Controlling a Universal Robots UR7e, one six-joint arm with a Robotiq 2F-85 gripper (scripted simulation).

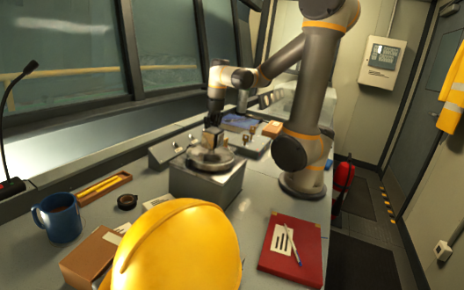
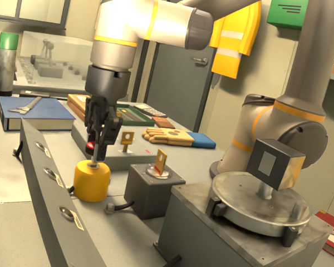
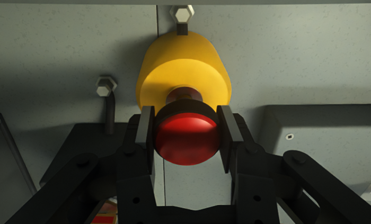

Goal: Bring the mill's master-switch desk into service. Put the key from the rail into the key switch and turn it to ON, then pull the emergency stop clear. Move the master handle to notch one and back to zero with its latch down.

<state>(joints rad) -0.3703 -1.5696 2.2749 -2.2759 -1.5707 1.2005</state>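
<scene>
The emergency stop's red mushroom cap (image 3: pixel 187 137) is mostly hidden behind the fingers in the second side camera, where only its edge (image 2: pixel 90 146) shows. The cap is gripped by my closed gripper (image 3: pixel 188 134) and stands raised on a thin metal stem above its yellow housing (image 2: pixel 91 180). Right of it a brass key (image 2: pixel 159 161) stands in the key switch box (image 2: pixel 153 189). Another key (image 2: pixel 127 140) stands on the rail behind. The master handle (image 2: pixel 275 163), a dark block on a post, sits over its round notch plate (image 2: pixel 260 202) at the right.
A sloped grey panel (image 2: pixel 58 198) with round fittings runs close along the left of the yellow housing. Behind the rail lie a blue book (image 2: pixel 32 113), a green tray (image 2: pixel 134 114) and a glove (image 2: pixel 173 137). A yellow hard hat (image 1: pixel 179 248) and red notebook (image 1: pixel 291 248) lie at the desk's front.
</scene>
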